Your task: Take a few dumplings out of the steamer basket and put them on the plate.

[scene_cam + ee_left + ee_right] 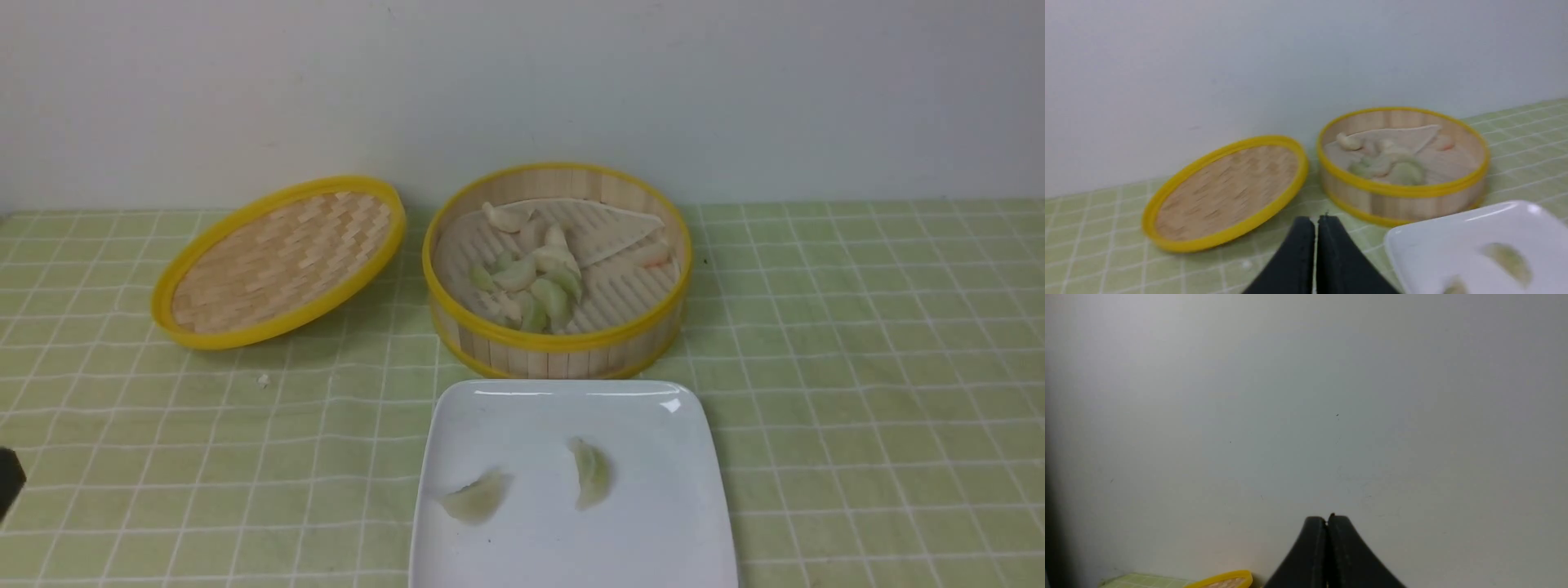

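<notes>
Now our left tool (1316, 222), closed and nearer, must reach rightward toward the tabletop's (865, 392) far edge for the dumplings (531, 282); our right tool (1327, 522) is closed too.

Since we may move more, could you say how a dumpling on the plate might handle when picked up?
The dumpling looks glossy and thin-skinned, so probably soft and easily torn. Its moist sheen on the smooth plate suggests slipping; its curved shape may let it rock.
</notes>
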{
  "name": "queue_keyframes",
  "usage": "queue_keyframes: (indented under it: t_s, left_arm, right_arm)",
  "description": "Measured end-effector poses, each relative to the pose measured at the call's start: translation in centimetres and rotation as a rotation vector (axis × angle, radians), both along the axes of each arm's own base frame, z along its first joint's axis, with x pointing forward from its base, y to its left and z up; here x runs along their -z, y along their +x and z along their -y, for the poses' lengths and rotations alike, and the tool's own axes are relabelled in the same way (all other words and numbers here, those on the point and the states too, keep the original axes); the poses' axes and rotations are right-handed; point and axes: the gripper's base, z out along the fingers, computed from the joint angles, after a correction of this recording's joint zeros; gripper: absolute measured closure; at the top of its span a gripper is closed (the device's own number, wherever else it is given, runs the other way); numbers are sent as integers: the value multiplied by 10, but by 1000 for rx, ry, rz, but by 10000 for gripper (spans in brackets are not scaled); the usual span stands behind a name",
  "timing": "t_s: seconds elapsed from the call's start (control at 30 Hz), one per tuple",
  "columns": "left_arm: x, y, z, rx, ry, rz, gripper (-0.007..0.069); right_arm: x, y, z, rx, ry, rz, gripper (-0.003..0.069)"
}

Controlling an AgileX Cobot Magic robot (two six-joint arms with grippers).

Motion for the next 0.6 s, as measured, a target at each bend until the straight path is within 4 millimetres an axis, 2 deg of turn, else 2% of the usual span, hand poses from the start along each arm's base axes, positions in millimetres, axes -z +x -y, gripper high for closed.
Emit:
queue_keyframes:
  t_s: [0.13,0.2,0.37,0.6]
  left_arm:
    - [57,3,-6,-126,10,-43,631]
    - [78,4,-8,-167,14,-97,631]
    - [87,3,-9,-187,20,-165,631]
    - [89,2,-9,-187,22,-183,631]
  right_arm:
    - [0,0,0,0,0,0,673]
    - [0,0,0,0,0,1,673]
    - [0,0,0,0,0,1,673]
    - [0,0,0,0,0,1,673]
